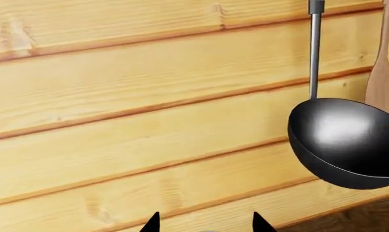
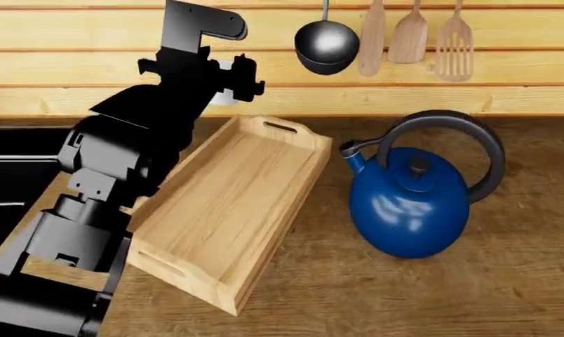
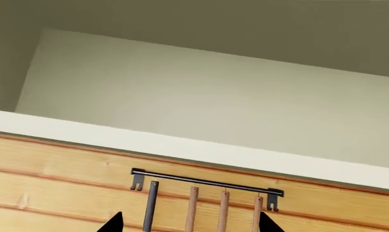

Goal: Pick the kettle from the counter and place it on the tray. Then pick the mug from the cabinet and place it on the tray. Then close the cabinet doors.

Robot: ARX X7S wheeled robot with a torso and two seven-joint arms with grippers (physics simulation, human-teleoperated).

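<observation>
Glossy blue kettle (image 2: 408,210) upright on dark-grained wooden tabletop (image 2: 469,295), just beside pale-wood tray (image 2: 228,203).
Round body, tall black arched handle, black lid knob. Tray rectangular, low-sided, slot handles. Left gripper (image 1: 207,227) facing yellow wall planks (image 1: 130,106), tips apart, holding white mug; right gripper (image 3: 191,224) likewise spread, holding nothing.

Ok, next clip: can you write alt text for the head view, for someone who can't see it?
A glossy blue kettle stands on the brown wooden counter, just right of an empty pale-wood tray lying at an angle. The robot's black left arm rises over the tray's left side, and a ladle and wooden utensils hang on the plank wall behind.
</observation>
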